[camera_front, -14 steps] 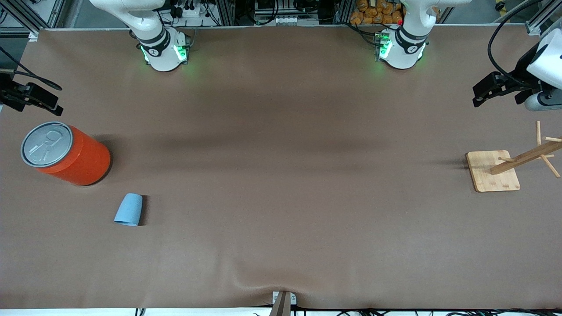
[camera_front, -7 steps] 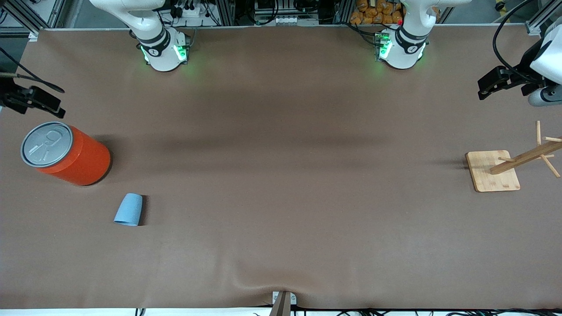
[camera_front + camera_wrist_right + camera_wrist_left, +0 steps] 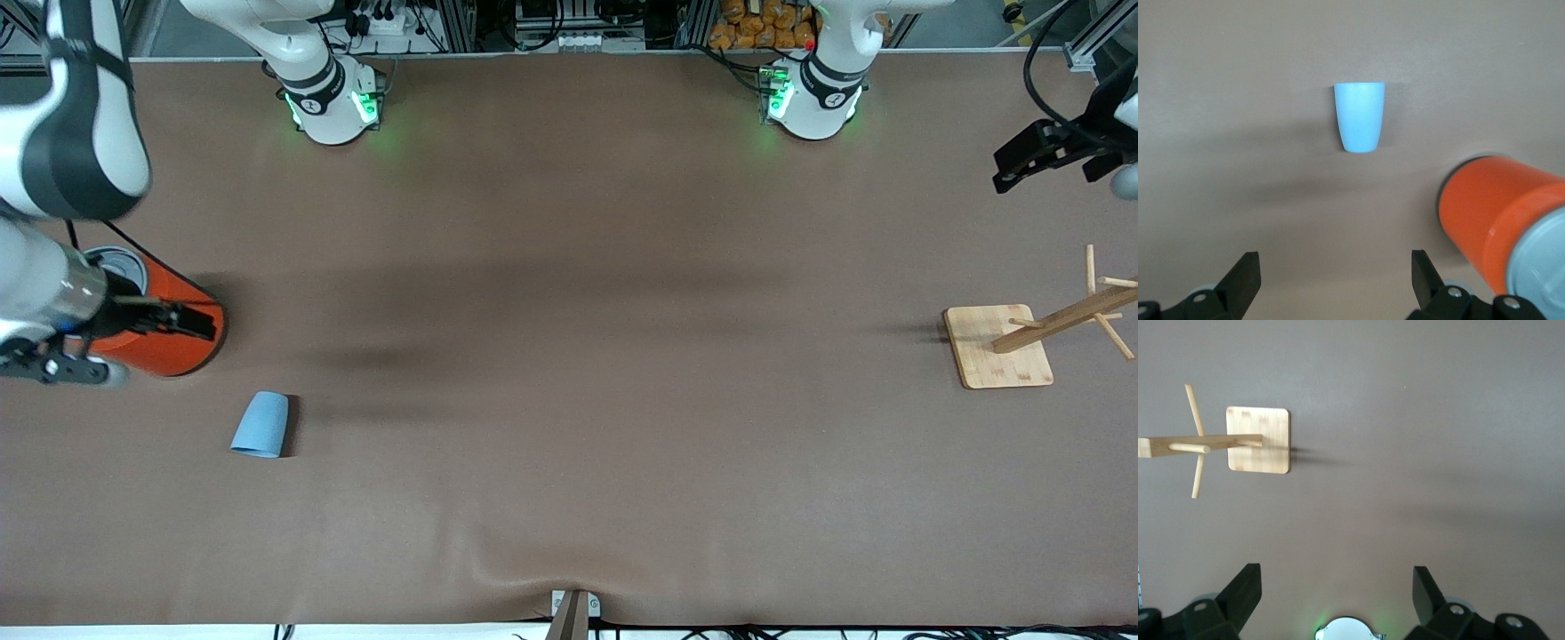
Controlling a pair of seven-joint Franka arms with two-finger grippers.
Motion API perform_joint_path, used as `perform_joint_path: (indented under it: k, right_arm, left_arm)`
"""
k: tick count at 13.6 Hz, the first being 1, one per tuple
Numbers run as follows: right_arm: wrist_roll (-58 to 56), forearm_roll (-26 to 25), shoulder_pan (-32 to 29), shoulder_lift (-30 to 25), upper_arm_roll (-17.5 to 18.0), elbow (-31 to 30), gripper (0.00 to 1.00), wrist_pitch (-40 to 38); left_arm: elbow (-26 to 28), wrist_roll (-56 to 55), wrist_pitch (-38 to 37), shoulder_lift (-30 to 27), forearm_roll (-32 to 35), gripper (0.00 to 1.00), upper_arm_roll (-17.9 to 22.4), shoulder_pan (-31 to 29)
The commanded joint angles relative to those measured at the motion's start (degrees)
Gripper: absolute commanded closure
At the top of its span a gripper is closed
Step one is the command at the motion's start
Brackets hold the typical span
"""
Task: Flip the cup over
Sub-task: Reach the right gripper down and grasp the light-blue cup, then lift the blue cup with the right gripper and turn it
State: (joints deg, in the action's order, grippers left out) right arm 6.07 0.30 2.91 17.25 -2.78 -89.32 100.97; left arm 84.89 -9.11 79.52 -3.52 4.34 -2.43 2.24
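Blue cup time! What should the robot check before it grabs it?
1. Cup in reach, near the right arm's end: ok.
2. Cup lying on its side, nothing touching it: ok.
3. Right gripper open, empty, over the orange can: ok.
4. Can stands apart from the cup: ok.
5. Left gripper open, waiting above the wooden rack: ok.
6. Which way the cup's mouth faces: toward the front view's bottom edge.

The can (image 3: 169,342) is largely covered by the right arm (image 3: 53,178), which is blurred. The rack (image 3: 1058,324) is cut off by the front view's edge.
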Motion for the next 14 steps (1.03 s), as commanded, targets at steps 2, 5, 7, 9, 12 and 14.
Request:
perform_joint_path:
  k: [2,5,7,9,12,14]
  right_arm:
    - [-0.1,0.4,0.7,9.5,0.0,1.8,0.00,6.2]
    - [-0.3,0.8,-0.8,17.2,0.0,1.9,0.00,11.4]
    - [-3.6,0.5,-1.4,19.0,0.0,1.8,0.00,15.0]
    - [-7.1,0.3,-2.1,20.8,0.0,1.7,0.00,20.2]
    - [-12.6,0.5,-3.6,24.0,0.0,1.3,0.00,26.5]
    - [-12.8,1.0,-3.9,25.9,0.0,1.3,0.00,26.9]
  left_arm:
    - [-1.1,0.1,-0.5,0.3,0.1,0.00,-0.7,-0.3]
    - [-1.0,0.6,0.8,1.6,-0.2,0.00,-0.7,-0.4]
    - [-1.0,0.3,1.2,2.5,-0.2,0.00,-0.8,-0.1]
    - [-1.0,0.1,1.3,3.2,0.0,0.00,-0.8,0.1]
    - [-1.0,0.2,1.3,3.0,-0.2,0.00,-0.9,-0.3]
    - [-1.1,0.4,1.3,2.8,-0.5,0.00,-0.7,-0.4]
